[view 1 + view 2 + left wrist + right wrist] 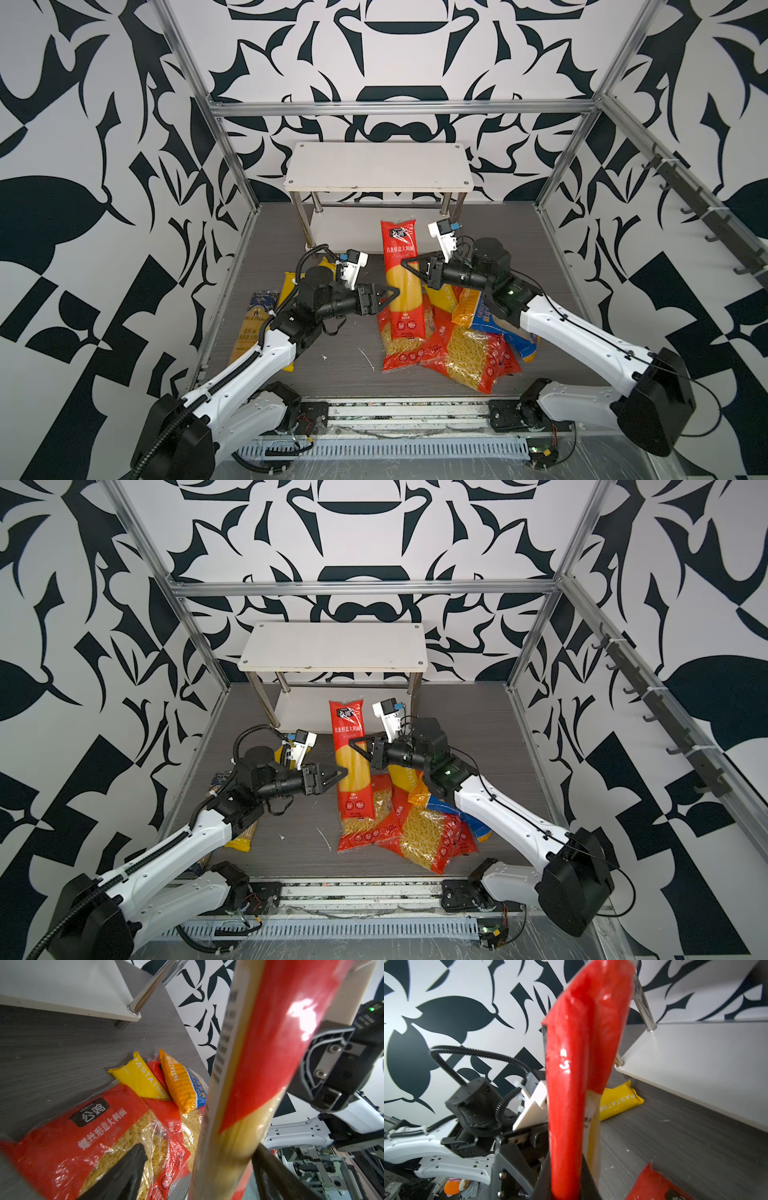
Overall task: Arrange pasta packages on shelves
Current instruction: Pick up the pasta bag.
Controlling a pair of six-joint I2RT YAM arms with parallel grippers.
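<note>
A long red spaghetti pack (401, 282) (353, 766) hangs lifted in front of the shelves (378, 166) (332, 646). My right gripper (409, 266) (565, 1159) is shut on the pack's upper half (577, 1084). My left gripper (395, 293) (199, 1151) is open, and the pack (259, 1064) passes between its fingers, close to one and apart from the other. Red fusilli bags (461, 353) (83, 1126), a blue-orange bag (490, 320) and a yellow PASTATIME pack (143, 1082) lie heaped beneath. Under my left arm lie another yellow pack (291, 286) and a dark-blue pack (255, 324).
Aluminium frame rails (399, 108) box in the grey tabletop (345, 357). The shelf's lower board (695, 1064) and chrome legs (303, 224) stand just behind the lifted pack. A rail of hooks (698, 208) runs along the right wall.
</note>
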